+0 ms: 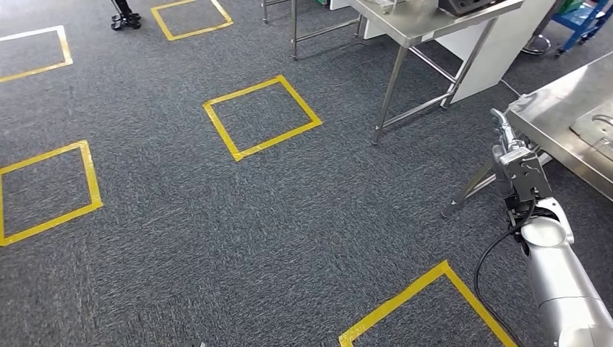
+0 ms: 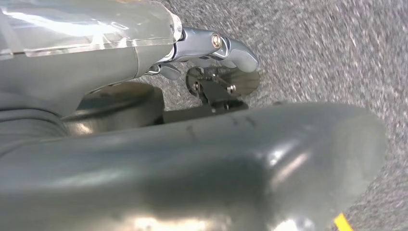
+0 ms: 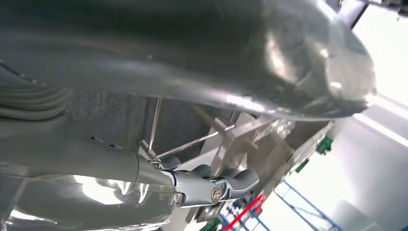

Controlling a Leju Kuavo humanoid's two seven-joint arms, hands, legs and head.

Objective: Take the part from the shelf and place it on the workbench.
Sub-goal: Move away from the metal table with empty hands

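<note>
Cannot tell where the part is: not in either hand. Right hand [image 1: 517, 172] hangs at the lower right of the frame, just beside the corner of the steel desk [image 1: 560, 116]; fingers [image 3: 235, 179] are extended, not around anything. Left hand [image 2: 207, 72] hangs over the grey carpet [image 1: 217, 217], equally empty. Risks clipping the desk edge or its slanted leg [image 1: 470, 189] with the raised wrist on a close approach. Could jolt a loosely held part free onto the floor. Might also land it too near the rim.
</note>
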